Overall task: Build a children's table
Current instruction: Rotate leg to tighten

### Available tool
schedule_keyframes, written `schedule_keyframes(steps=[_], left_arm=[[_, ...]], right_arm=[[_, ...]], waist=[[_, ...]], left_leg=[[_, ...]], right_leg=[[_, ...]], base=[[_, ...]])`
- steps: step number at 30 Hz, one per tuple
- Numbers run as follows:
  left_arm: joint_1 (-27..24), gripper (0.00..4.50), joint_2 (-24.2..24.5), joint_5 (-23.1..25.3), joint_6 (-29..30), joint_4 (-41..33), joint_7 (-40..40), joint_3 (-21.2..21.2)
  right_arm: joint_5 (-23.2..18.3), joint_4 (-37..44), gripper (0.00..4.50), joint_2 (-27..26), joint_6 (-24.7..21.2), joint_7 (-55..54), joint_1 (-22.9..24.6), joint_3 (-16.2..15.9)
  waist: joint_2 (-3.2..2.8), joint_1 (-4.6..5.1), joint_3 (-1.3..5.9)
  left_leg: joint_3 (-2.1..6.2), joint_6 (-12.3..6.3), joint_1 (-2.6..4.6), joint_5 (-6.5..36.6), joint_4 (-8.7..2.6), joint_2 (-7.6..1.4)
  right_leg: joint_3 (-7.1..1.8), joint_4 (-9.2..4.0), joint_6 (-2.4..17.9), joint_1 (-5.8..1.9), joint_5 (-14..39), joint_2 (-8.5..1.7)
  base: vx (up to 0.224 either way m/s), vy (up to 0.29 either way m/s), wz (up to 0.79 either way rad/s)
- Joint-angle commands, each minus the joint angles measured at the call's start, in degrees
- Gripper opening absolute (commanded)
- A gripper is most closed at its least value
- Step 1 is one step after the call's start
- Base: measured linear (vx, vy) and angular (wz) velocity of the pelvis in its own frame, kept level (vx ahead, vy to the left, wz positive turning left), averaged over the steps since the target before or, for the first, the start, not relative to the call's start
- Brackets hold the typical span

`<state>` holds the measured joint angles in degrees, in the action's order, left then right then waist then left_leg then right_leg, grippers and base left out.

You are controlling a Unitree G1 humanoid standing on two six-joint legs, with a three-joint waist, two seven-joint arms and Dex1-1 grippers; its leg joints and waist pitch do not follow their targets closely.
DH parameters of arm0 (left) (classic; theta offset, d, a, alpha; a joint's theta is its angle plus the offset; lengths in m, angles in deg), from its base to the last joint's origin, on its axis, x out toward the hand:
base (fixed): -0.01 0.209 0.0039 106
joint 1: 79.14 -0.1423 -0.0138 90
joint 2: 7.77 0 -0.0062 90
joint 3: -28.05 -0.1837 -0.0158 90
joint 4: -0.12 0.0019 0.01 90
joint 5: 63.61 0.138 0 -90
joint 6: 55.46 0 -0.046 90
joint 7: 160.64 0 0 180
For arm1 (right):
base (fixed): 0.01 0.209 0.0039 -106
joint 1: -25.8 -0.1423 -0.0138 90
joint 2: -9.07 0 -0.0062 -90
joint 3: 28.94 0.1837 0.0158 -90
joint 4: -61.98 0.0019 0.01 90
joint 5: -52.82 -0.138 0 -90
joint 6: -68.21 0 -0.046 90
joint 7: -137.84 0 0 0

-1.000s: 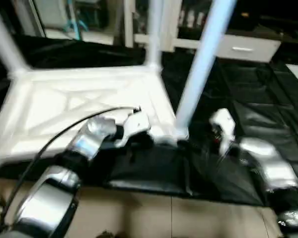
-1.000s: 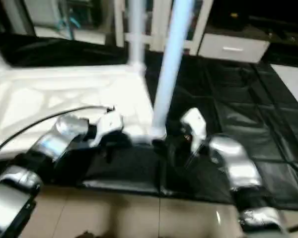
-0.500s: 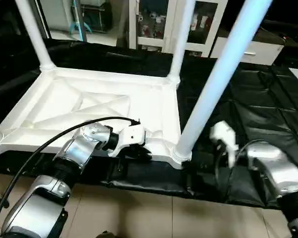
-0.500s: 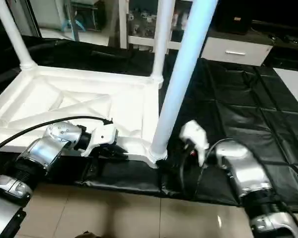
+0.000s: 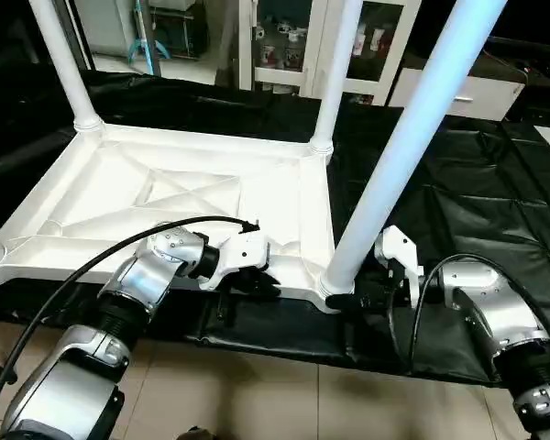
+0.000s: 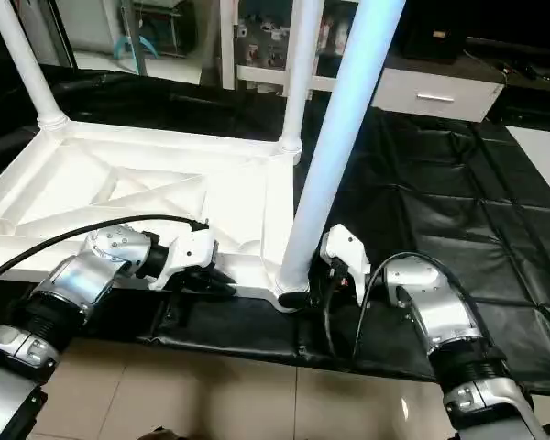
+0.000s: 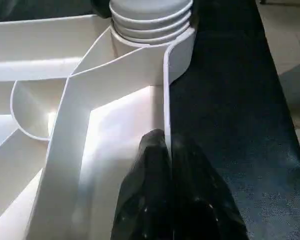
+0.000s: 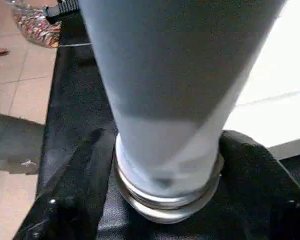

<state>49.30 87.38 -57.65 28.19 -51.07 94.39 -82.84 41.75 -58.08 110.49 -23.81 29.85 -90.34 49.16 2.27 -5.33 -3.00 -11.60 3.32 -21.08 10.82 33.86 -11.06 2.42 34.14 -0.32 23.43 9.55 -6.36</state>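
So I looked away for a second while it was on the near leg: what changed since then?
The right gripper has moved in to the base of the near leg, a finger on each side. The left gripper stays shut on the tabletop rim. The other legs stand as before.

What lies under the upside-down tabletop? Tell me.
A black mat spreads beneath the tabletop over tan floor tiles. Anything directly below the white plastic is hidden.

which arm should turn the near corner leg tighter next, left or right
Right. The right gripper has its jaws on either side of the near corner leg at its base. The left gripper is pinched shut on the tabletop rim, steadying it.
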Motion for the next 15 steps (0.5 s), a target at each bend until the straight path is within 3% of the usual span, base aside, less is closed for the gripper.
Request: schedule_keyframes(steps=[1, 11, 13, 14, 15], left_arm=[[-1.30, 0.00, -0.22, 0.79, 0.16, 0.03, 1.91, -2.42], [-0.69, 0.00, -0.48, 1.55, 0.75, 1.11, 0.52, -2.39], [0.68, 0.00, -1.82, 2.59, 3.02, 2.70, -4.30, -1.54], [2.51, 0.00, -3.64, 3.14, 5.58, 4.95, -9.74, -0.21], [2.51, 0.00, -3.64, 3.14, 5.58, 4.95, -9.74, -0.21]], right_arm=[[-0.27, -0.46, 2.97, 0.57, 0.60, 1.89, -0.85, -0.29], [1.68, -3.76, 2.69, -1.82, -0.45, -3.85, -1.24, 0.60], [4.30, -6.61, 2.69, -3.37, -2.16, -11.18, -1.66, 0.97], [5.18, -8.52, 2.68, -5.43, -4.63, -17.48, -2.22, 1.82], [5.18, -8.52, 2.67, -5.43, -4.63, -17.48, -2.22, 1.82]], waist=[[0.31, 0.13, 3.76], [0.24, 0.27, 3.72], [0.33, 0.61, 3.54], [0.28, 1.19, 3.18], [0.23, 1.34, 3.16]], left_leg=[[0.55, -3.19, 0.83, 12.22, -4.23, -2.34], [0.60, -2.76, 0.79, 12.61, -4.31, -2.28], [0.65, -1.75, 0.89, 14.89, -4.55, -2.31], [0.91, 0.17, 1.00, 18.61, -4.91, -2.01], [1.07, 1.04, 1.19, 20.08, -5.00, -2.00]], right_leg=[[-1.44, -2.99, 14.33, -2.33, 9.79, -1.86], [-1.42, -3.07, 14.39, -2.34, 10.58, -1.90], [-1.48, -3.41, 13.58, -2.05, 13.45, -1.81], [-1.49, -4.06, 11.96, -1.79, 19.72, -1.87], [-1.42, -4.35, 11.12, -1.67, 22.34, -1.92]], base=[[0.000, 0.000, 0.00], [0.000, 0.000, 0.00], [0.000, 0.000, 0.00], [0.000, 0.000, 0.00], [0.000, 0.000, 0.00]])
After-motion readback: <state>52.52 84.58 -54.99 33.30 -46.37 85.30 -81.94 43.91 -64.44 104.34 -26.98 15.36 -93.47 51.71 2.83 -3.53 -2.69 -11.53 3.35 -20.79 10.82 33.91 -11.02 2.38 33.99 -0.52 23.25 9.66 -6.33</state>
